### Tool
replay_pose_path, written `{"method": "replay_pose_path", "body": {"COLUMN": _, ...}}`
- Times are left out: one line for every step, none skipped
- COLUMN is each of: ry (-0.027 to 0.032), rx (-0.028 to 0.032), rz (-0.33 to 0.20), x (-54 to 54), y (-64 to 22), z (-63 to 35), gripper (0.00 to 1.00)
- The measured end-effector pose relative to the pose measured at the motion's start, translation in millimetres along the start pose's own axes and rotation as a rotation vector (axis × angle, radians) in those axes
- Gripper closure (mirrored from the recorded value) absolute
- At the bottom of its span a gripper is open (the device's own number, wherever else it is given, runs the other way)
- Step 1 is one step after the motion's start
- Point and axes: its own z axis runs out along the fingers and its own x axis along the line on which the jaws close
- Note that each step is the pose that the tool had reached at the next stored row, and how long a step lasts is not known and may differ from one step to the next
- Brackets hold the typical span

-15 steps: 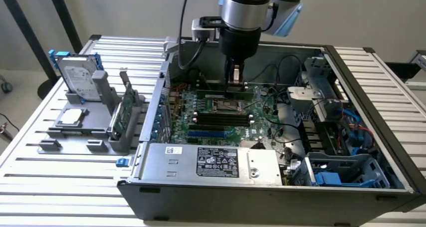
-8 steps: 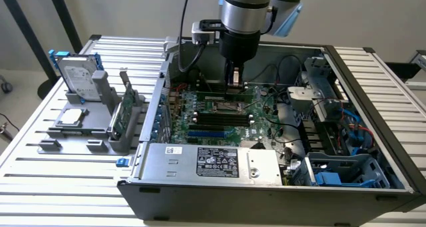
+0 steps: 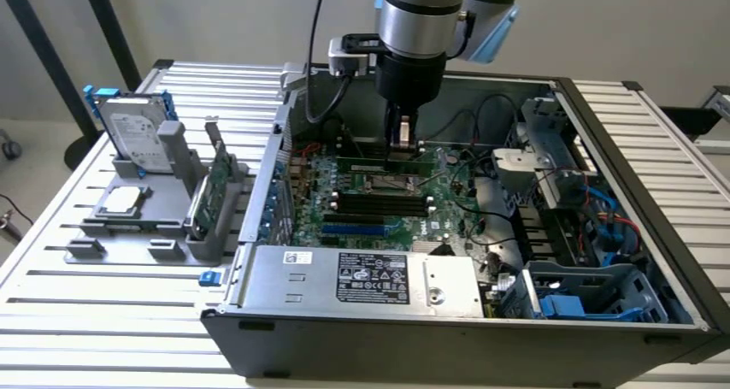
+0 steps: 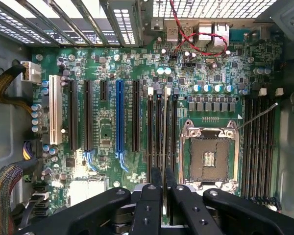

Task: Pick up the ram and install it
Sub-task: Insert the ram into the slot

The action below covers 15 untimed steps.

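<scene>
Wrist view: gripper point(image 4: 164, 188) clenched on ram point(image 4: 164, 129), edge-on between black slots point(image 4: 158, 129), socket point(image 4: 208, 154) beside.

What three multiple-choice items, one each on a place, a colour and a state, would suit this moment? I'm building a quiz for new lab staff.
1. Where is the pincer?
A. Above the motherboard inside the open computer case
B. Over the grey holder outside the case
C. Beside the power supply label

2. What colour is the one long expansion slot that differs from its black neighbours in the wrist view?
A. Red
B. Blue
C. Yellow

3. How does the pincer stand with the ram?
A. Open, nothing between the fingers
B. Shut on the silver hard drive
C. Shut on the ram, held edge-down over the memory slots

Answers: 1 A, the arm reaches down into the case. 2 B, a blue slot stands among black ones. 3 C, the thin green stick sits between the fingers.
</scene>
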Motion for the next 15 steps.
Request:
{"method": "replay_pose_path", "body": {"ry": 0.0, "rx": 0.0001, "rz": 0.0, "x": 0.0, "y": 0.0, "z": 0.0, "gripper": 0.86}}
{"method": "replay_pose_path", "body": {"ry": 0.0001, "rx": 0.0003, "rz": 0.0, "x": 0.0, "y": 0.0, "z": 0.1, "gripper": 0.86}}
{"method": "replay_pose_path", "body": {"ry": -0.0001, "rx": 0.0003, "rz": 0.0, "x": 0.1, "y": 0.0, "z": 0.5, "gripper": 0.86}}
{"method": "replay_pose_path", "body": {"ry": -0.0004, "rx": 0.0005, "rz": 0.0, "x": 0.1, "y": 0.0, "z": 1.2, "gripper": 0.86}}
{"method": "replay_pose_path", "body": {"ry": -0.0001, "rx": 0.0004, "rz": 0.0, "x": 0.1, "y": 0.0, "z": 2.0, "gripper": 0.86}}
{"method": "replay_pose_path", "body": {"ry": 0.0, "rx": 0.0004, "rz": 0.0, "x": 0.3, "y": -0.2, "z": 3.1, "gripper": 0.86}}
{"method": "replay_pose_path", "body": {"ry": -0.0001, "rx": 0.0004, "rz": 0.0, "x": 0.6, "y": -0.5, "z": 4.5, "gripper": 0.86}}
{"method": "replay_pose_path", "body": {"ry": 0.0, "rx": 0.0004, "rz": 0.0, "x": 0.8, "y": -0.7, "z": 6.0, "gripper": 0.86}}
{"method": "replay_pose_path", "body": {"ry": 0.0001, "rx": 0.0003, "rz": 0.0, "x": 1.1, "y": -0.9, "z": 7.6, "gripper": 0.86}}
{"method": "replay_pose_path", "body": {"ry": 0.0, "rx": 0.0003, "rz": 0.0, "x": 1.2, "y": -1.0, "z": 9.4, "gripper": 0.86}}
{"method": "replay_pose_path", "body": {"ry": 0.0, "rx": 0.0004, "rz": 0.0, "x": 1.4, "y": -1.1, "z": 11.4, "gripper": 0.86}}
{"method": "replay_pose_path", "body": {"ry": 0.0, "rx": 0.0004, "rz": 0.0, "x": 1.4, "y": -1.1, "z": 13.2, "gripper": 0.86}}
{"method": "replay_pose_path", "body": {"ry": 0.0, "rx": 0.0004, "rz": 0.0, "x": 1.5, "y": -1.2, "z": 15.0, "gripper": 0.86}}
{"method": "replay_pose_path", "body": {"ry": 0.0, "rx": 0.0004, "rz": 0.0, "x": 1.5, "y": -1.3, "z": 16.8, "gripper": 0.86}}
{"method": "replay_pose_path", "body": {"ry": 0.0, "rx": 0.0003, "rz": 0.0, "x": 1.6, "y": -1.3, "z": 18.6, "gripper": 0.86}}
